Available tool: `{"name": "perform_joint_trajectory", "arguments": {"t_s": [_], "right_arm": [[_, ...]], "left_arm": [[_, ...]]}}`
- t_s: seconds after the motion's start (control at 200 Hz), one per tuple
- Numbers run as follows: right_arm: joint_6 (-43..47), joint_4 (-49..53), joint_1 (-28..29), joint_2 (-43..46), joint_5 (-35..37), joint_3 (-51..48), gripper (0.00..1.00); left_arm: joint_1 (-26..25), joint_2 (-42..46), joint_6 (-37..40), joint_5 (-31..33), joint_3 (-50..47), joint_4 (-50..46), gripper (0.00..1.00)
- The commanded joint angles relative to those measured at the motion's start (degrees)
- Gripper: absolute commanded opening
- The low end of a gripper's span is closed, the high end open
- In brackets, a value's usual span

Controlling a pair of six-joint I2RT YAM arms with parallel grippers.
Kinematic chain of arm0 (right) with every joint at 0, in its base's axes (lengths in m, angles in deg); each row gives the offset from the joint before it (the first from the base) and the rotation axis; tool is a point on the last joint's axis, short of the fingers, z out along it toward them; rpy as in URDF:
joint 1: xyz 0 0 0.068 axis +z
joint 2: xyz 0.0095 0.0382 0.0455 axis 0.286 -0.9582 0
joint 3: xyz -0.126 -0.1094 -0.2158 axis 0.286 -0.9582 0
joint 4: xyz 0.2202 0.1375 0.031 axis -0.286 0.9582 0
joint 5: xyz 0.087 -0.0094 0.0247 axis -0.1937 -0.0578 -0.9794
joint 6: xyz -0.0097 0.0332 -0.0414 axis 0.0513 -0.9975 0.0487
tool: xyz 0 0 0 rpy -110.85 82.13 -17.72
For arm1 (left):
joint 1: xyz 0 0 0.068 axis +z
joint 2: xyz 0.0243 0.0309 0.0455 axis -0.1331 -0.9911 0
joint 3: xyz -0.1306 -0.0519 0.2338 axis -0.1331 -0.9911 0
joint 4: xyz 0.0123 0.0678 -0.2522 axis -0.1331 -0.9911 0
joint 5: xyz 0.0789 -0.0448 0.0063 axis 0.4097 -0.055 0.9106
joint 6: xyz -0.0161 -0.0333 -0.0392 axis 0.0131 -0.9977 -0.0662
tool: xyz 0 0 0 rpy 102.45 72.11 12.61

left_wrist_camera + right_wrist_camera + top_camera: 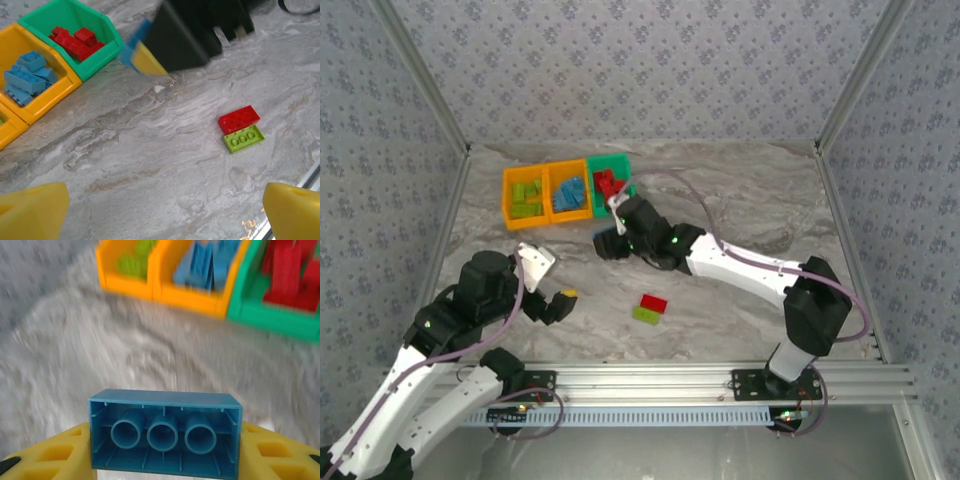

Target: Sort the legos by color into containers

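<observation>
right gripper is clamped on a light-blue brick: yellow pads press both short ends, w/ the hollow underside & its 3 tubes facing the wrist cam. from the top cam this gripper sits over the table, just on the near side of the bin row, nearest the green bin. can't tell if the brick touches the table.

left gripper is spread wide, fingertips at opposite frame corners, nothing between them. in the top view it hangs high over the left part of the table, well apart from the bins.

bins joined in a row at the far-left of the table: left orange bin has lime bricks, middle orange bin has light-blue ones, green bin has red ones. the right wrist view is blurred but shows the same colour order.

2 loose pcs lie flat, studs down, on the table between the arms: a red brick & a lime brick, long edges touching, red on the far side, lime on the near side.
</observation>
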Motion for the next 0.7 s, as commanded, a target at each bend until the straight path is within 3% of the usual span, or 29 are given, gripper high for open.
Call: {"name": "perform_joint_trajectory", "arguments": {"t_s": [0.0, 0.19, 0.375, 0.54, 0.7], "right_arm": [[5.33, -6.98, -0.43, -5.96, 1.51, 4.56, 0.53], [13.19, -12.21, -2.62, -21.97, 7.61, 19.40, 0.53], [17.95, -7.99, -4.50, -38.53, 10.30, 39.27, 0.55], [19.14, 3.00, -5.02, -49.07, 10.75, 57.27, 0.79], [19.53, 5.36, -4.58, -47.64, 11.08, 58.71, 0.84]], "left_arm": [[2.53, 1.33, -1.28, 1.32, -1.26, 3.78, 0.99], [9.03, 3.77, -2.38, -0.13, -2.69, 6.02, 0.99], [11.36, 4.06, -2.84, -1.60, -3.13, 6.58, 0.99], [11.44, 3.97, -2.86, -1.66, -3.40, 6.67, 0.99], [11.52, 3.98, -2.94, -1.12, -3.40, 6.68, 0.99]]}}
